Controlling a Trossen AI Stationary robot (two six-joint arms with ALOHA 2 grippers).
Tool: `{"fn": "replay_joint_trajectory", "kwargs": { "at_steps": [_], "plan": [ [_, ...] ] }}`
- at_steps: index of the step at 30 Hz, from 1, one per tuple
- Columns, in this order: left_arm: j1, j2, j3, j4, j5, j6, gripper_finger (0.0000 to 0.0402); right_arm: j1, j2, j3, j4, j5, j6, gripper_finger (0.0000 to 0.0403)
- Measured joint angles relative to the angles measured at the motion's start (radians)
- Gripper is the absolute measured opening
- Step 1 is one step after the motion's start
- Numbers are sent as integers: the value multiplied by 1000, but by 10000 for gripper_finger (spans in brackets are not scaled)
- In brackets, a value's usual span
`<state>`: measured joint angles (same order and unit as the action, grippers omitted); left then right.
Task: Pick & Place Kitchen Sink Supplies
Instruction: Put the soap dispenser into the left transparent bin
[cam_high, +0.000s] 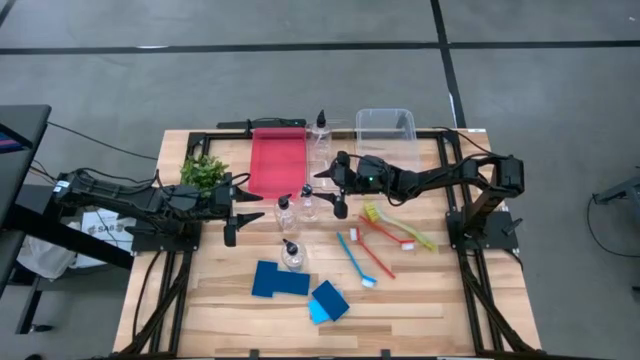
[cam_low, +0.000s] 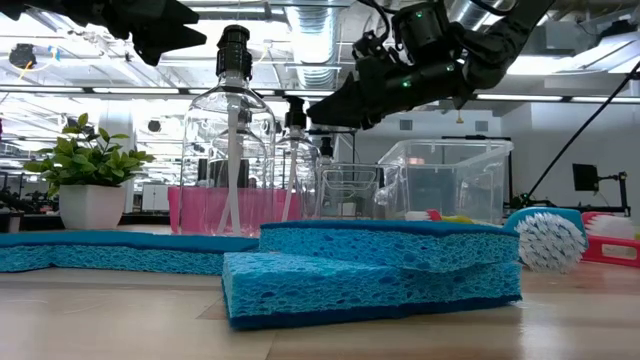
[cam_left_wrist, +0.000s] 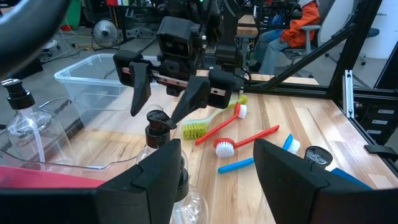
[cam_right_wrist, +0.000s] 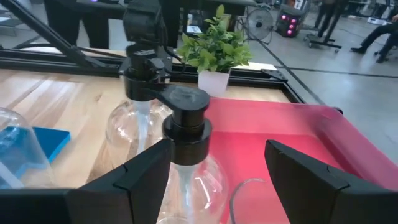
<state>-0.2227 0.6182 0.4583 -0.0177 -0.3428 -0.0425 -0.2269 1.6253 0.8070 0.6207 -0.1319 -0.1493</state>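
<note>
Two clear pump bottles (cam_high: 286, 212) are seen standing upright on the table just beside the red bin (cam_high: 276, 160), with the nearer one framed between the parted fingers of the right gripper (cam_high: 322, 193), which is not closed on it. The left gripper (cam_high: 243, 213) is held on the bottles' other side, jaws spread and empty. A third bottle (cam_high: 292, 254) is placed farther from the bin, beside the dark blue sponge (cam_high: 278, 279).
</note>
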Motion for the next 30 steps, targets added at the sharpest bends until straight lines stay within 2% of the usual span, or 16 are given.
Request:
{"fn": "replay_joint_trajectory", "kwargs": {
  "at_steps": [12, 22, 30],
  "plan": [
    [0, 0, 0, 0, 0, 0, 205, -16, 0, 2, 1, -79, 17, 255],
    [0, 0, 0, 4, 0, 0, 205, -9, 0, 70, -91, -85, 4, 255],
    [0, 0, 0, 4, 0, 4, 205, -9, 13, 73, -88, -89, -11, 255]
  ]
}}
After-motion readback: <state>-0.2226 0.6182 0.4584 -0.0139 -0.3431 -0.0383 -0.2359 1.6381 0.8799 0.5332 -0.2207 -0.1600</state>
